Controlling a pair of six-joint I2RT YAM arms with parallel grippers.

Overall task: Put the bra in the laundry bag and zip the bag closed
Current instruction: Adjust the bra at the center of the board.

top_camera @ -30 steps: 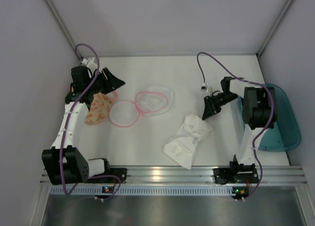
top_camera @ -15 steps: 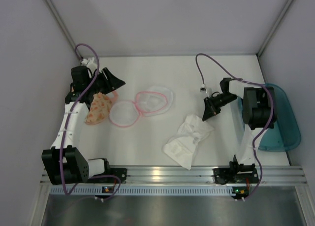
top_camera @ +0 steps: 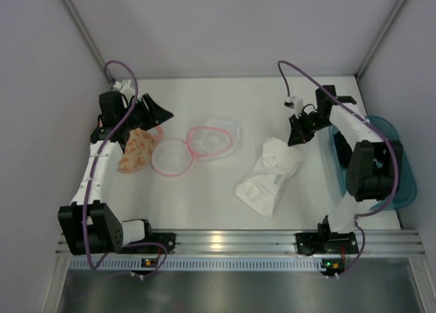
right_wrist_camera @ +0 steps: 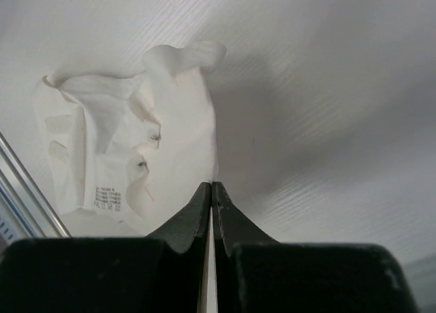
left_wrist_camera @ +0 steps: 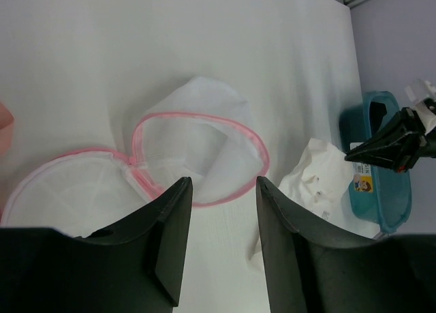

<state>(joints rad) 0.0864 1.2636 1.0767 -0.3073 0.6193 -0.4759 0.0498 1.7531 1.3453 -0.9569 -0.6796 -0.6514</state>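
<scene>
Logged table (top_camera: pixel 204 204) as largest item: white, filling mid frame in the top view. Noted teal tub (top_camera: pixel 403 173) at right edge, partly behind the right arm.

Took the white crumpled garment right of centre for the bra (top_camera: pixel 271 178); saw no dark garment anywhere. Found long axis running upper right to lower left, upper end touching the right gripper (right_wrist_camera: pixel 212 188), remainder trailing down-left from the fingertips. Read that gripper as pressed together, pinching a thin fold at the garment's upper edge; could not tell depth of the bite from the wrist view. Rated right arm far nearer to the bra than left.

Recorded look of bra: limp, wrinkled, upper end lifted off the table, printed label toward lower left of the wrist view, two small dark marks mid-cloth, rounded lobe at top.

Placed white laundry bag, pink-rimmed, open in two round halves at centre, between bra and speckled cloth (top_camera: pixel 135 151). Placed another cloth at left of frame: cream with orange speckle, folded over, partly under the left arm, well apart from the bra.

Saw left gripper (left_wrist_camera: pixel 222 190) spread, nothing between the fingers, just beside the speckled cloth's upper end. Judged next move as a leftward carry to the laundry bag.
</scene>
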